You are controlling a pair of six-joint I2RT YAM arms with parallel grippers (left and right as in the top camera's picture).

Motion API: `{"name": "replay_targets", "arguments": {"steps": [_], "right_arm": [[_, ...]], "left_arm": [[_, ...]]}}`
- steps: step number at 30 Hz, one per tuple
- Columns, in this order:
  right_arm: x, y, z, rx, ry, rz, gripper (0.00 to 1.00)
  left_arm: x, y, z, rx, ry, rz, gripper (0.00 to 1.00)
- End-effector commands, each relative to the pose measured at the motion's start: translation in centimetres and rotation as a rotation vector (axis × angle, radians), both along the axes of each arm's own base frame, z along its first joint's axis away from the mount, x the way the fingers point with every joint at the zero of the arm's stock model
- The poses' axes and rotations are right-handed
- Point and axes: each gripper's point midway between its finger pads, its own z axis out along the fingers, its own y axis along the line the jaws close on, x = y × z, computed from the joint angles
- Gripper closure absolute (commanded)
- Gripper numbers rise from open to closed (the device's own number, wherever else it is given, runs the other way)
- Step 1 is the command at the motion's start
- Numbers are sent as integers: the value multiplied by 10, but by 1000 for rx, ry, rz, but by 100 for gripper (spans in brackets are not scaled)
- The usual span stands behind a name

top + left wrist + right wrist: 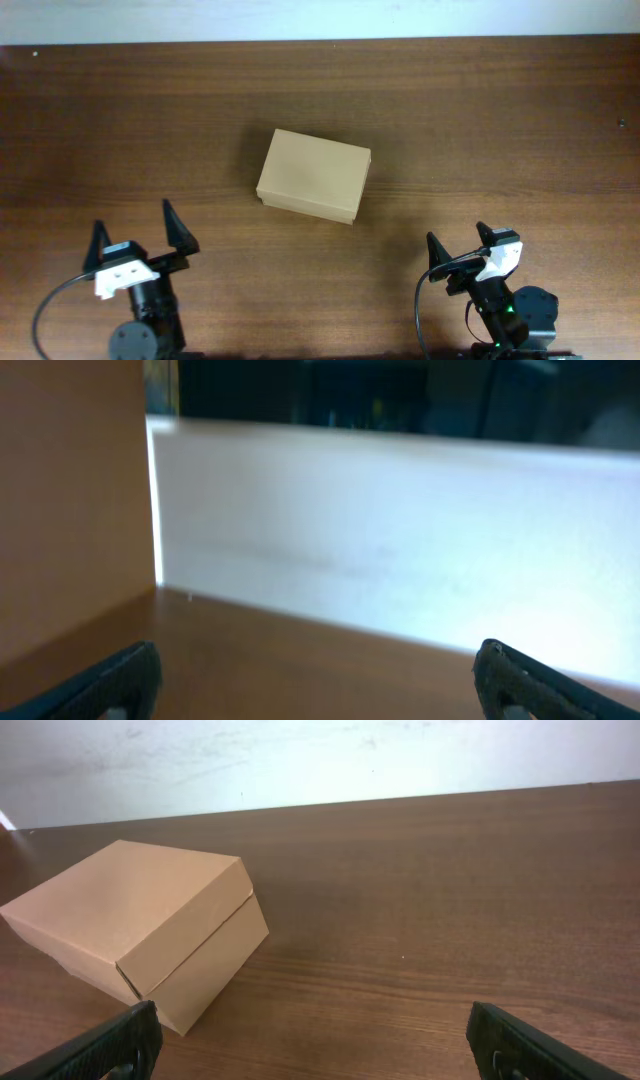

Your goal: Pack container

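Tan cardboard container (313,175), plain, rectangular, lid shut, on dark wooden table (500,130).

**What I cannot make out**

My left wrist view is blurred. My left fingers (120,678) are cut off by its bottom edge, and my right fingers (110,1045) likewise in theirs. The box (150,920) is shut, its inside hidden.

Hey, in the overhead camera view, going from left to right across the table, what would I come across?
First the left gripper, jaws open → the closed tan-brown rectangular cardboard box → the right gripper, jaws open.
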Motion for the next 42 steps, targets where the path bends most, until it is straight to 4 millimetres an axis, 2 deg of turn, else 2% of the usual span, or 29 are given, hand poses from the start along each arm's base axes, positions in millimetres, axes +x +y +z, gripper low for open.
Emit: {"name": "replay_targets", "arguments": {"steps": [1,9,16,20,42], "right_arm": [[0,0,-2,8,0,-1,1],[0,0,-2,8,0,-1,1],[0,0,-2,8,0,-1,1],[0,0,-2,8,0,-1,1],[0,0,-2,8,0,-1,1]], "left_arm": [[2,-2,-18,9,4,-10,0],[10,-2,-62,12,86,-10,0],[11,-2,-79,15,158,-9,0],[10,-2,-103,19,261,-10,0],[10,-2,-104,18,265,-10,0]]}}
